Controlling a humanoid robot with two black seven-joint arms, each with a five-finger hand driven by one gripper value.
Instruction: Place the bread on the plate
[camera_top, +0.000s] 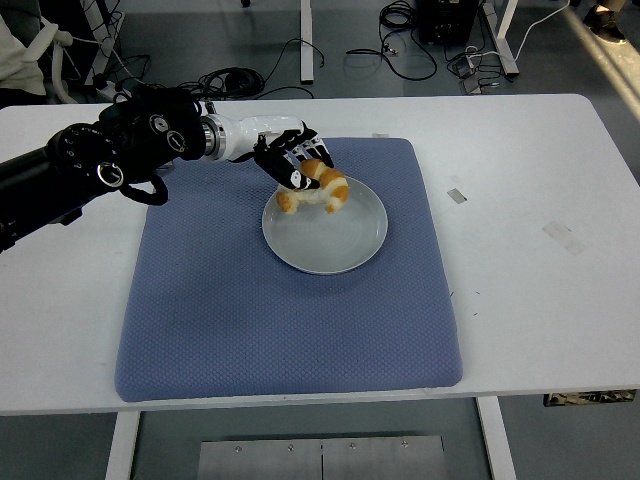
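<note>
Bright, even overhead light fills the scene; the white table (520, 250) is nearly washed out. A sunlit streak crosses the floor beyond the table's far right corner. Shadows under the plate (325, 223) are soft. Focus is sharp, with perhaps slight motion blur around the bread (318, 188).
</note>
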